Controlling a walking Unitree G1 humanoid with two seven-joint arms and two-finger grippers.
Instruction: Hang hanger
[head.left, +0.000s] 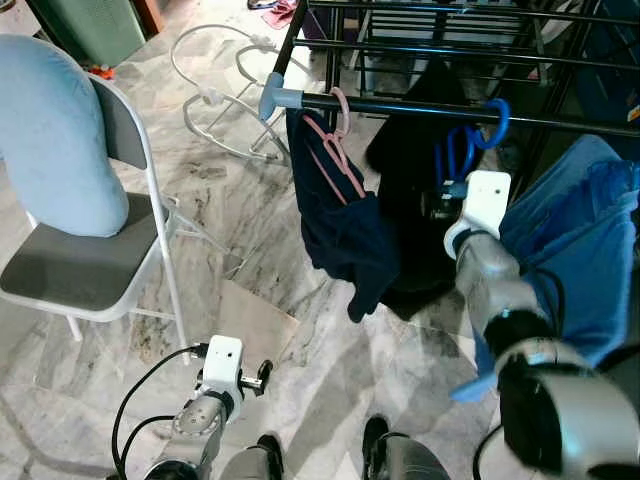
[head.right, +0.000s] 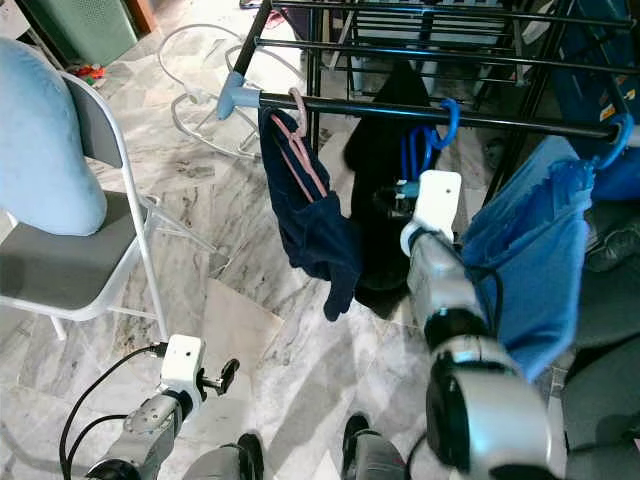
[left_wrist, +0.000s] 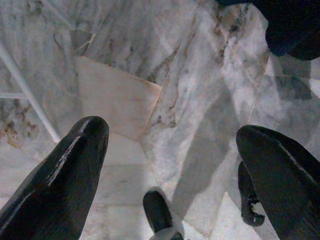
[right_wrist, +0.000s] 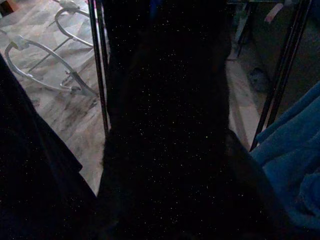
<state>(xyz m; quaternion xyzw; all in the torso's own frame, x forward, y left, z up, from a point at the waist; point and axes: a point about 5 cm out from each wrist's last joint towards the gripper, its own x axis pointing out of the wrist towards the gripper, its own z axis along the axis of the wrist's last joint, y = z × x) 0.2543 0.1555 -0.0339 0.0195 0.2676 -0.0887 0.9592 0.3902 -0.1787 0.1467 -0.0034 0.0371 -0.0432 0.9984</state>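
Marble floor, drying rack, blue hanger, left gripper wide open, empty, right gripper unclear

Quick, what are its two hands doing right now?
Left gripper: open, empty, above the floor.
Right gripper: at the blue hanger; grip cannot be told.

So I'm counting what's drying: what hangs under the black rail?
Under the black rail: a navy garment on a pink hanger, a black garment on a blue hanger, and a blue cloth. The black garment hides the right gripper's fingers.

black rack rail, pink hanger, blue hanger, hanging garments
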